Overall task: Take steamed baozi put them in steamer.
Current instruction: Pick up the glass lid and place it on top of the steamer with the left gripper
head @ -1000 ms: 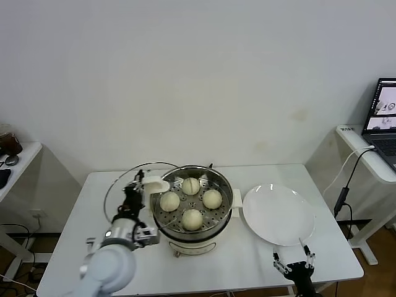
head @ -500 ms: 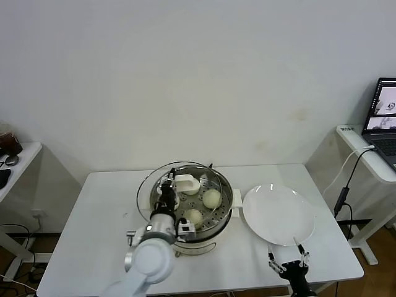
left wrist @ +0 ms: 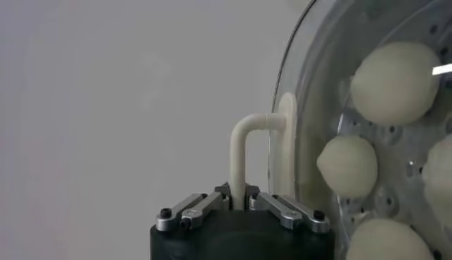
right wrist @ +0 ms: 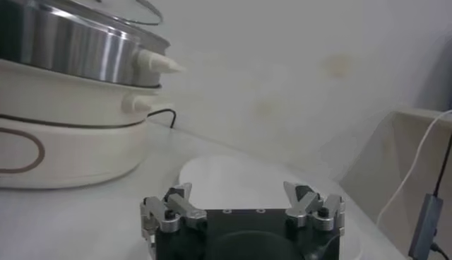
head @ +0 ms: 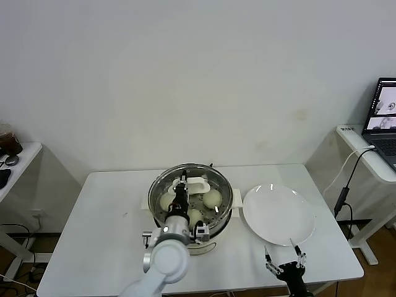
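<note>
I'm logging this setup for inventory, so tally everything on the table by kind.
Steamed baozi: 4
Steamer: 1
Glass lid: 1
Plate: 1
Total: 7

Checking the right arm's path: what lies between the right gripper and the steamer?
In the head view, the lower-left part of the white plate and some bare table separate the right gripper from the steamer.
</note>
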`<state>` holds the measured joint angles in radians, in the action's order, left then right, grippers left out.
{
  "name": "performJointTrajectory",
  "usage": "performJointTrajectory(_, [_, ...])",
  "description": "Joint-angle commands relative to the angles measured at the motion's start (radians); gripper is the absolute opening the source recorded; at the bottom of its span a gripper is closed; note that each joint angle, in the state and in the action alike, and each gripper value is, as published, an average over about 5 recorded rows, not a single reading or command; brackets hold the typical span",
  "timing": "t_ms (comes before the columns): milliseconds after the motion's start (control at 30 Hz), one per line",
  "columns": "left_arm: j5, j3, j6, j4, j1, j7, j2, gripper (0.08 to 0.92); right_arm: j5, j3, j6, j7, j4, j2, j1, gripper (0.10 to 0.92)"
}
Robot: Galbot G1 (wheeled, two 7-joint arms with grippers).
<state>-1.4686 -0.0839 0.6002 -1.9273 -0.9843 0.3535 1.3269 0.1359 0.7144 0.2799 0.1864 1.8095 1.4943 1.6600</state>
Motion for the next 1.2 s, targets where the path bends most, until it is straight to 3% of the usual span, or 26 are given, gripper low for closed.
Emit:
performJointTrajectory(33, [-0.032, -0.016, -0.006, 0.048, 0.020, -0.011, 0.026, 0.174, -0.049, -0.006, -0.017, 0.006, 0.010, -0.004, 0.004, 0.823])
performJointTrajectory(1067, [0.042, 0.010, -0.016, 0.067, -0.002, -0.042, 0.026, 0.175, -0.073, -0.022, -0.024, 0.016, 0.017, -0.013, 0.011, 0.823])
performJointTrajectory(1200, [0.073, 0.021, -0.016, 0.033, -0.022, -0.058, 0.024, 0.238, -0.072, -0.023, -0.025, 0.016, 0.017, -0.015, 0.012, 0.823])
